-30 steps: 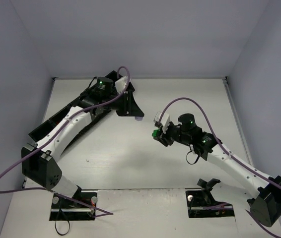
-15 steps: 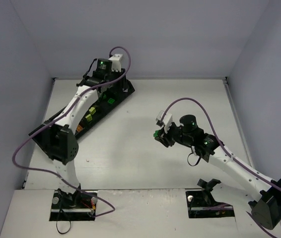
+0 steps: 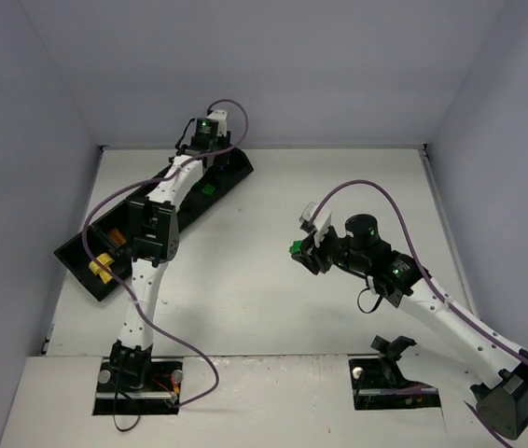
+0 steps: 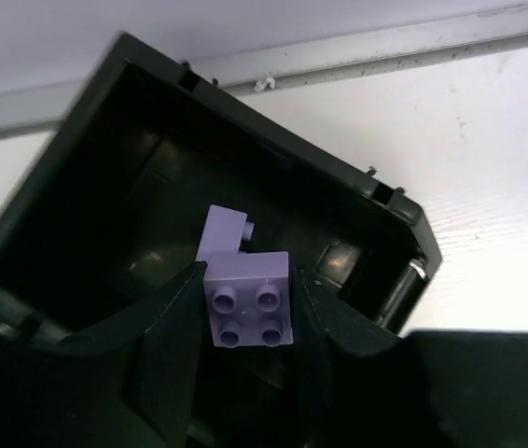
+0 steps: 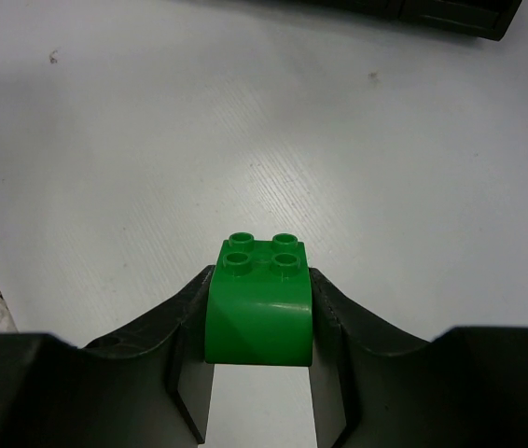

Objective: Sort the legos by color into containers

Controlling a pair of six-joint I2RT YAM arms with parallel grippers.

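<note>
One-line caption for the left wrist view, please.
Left gripper holds a purple lego over the end compartment of the black tray, a second purple lego just behind it.

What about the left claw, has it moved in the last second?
Yes. The left gripper moved up the picture, to the black tray's far end, carrying a purple brick.

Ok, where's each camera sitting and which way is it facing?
Top external: above and behind the robot, looking down; left arm, right arm and tray show.
Left wrist: on its arm, facing into the tray's end compartment; left end effector grips a purple lego.
Right wrist: on its arm, facing the table; right end effector grips a green lego.
Shared: tray, in top and left wrist.
</note>
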